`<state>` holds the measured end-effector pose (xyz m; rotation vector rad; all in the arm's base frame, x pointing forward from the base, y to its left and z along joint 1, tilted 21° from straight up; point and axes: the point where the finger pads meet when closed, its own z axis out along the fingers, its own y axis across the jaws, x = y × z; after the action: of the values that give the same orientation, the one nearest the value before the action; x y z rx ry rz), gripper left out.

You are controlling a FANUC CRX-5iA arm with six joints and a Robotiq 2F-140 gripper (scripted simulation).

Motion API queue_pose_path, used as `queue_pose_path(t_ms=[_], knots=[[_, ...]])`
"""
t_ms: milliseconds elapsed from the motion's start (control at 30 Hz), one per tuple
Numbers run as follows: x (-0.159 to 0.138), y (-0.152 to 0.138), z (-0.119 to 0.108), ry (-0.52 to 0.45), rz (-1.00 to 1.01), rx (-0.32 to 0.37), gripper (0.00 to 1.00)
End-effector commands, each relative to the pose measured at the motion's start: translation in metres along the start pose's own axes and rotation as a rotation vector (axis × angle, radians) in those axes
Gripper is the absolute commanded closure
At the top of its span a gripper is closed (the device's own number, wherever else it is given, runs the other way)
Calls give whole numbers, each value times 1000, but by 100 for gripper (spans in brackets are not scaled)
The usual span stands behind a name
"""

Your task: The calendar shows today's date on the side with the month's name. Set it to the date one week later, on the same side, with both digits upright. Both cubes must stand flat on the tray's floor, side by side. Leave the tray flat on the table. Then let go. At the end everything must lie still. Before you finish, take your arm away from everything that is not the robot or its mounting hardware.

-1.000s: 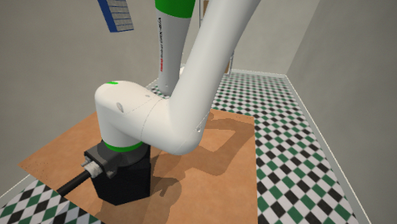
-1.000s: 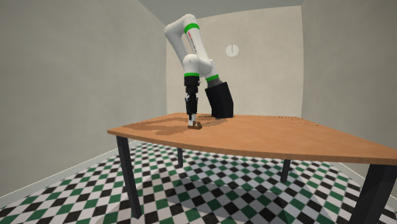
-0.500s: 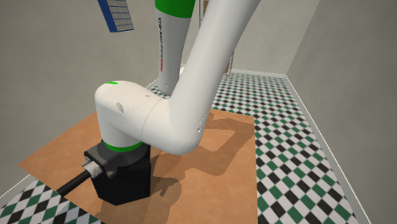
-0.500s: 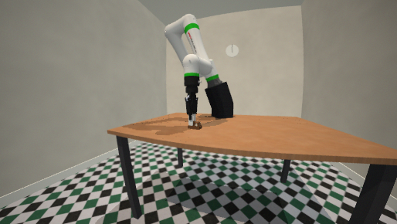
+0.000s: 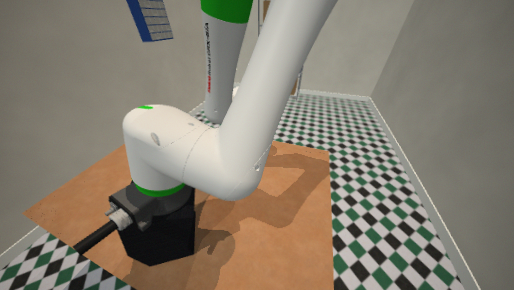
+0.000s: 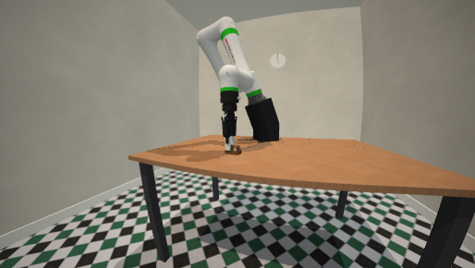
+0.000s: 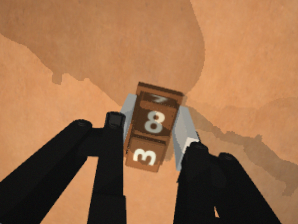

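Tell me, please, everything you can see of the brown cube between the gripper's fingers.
The cube looks like brown wood, with darker faces bearing white digits: an 8 on the face toward the wrist camera and a 3 on the face below it. It sits between the grey finger pads of the gripper, just above or on the table; contact cannot be told. In the exterior view it is a small brown block.

1. A wooden table [image 6: 323,162] stands on dark legs [image 6: 154,210].
2. The floor [image 6: 259,231] is checkered in black, white and green.
3. A round clock [image 6: 277,60] hangs on the far wall.
4. A blue board [image 5: 150,20] hangs overhead.
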<state>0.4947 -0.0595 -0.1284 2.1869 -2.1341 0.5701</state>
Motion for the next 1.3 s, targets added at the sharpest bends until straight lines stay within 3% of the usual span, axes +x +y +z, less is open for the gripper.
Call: queue_pose_path(t_ms=[0,600,1267], knots=[[0,0,0,0,0,0,71],[0,0,-7,0,0,0,71],[0,0,-87,0,0,0,71]])
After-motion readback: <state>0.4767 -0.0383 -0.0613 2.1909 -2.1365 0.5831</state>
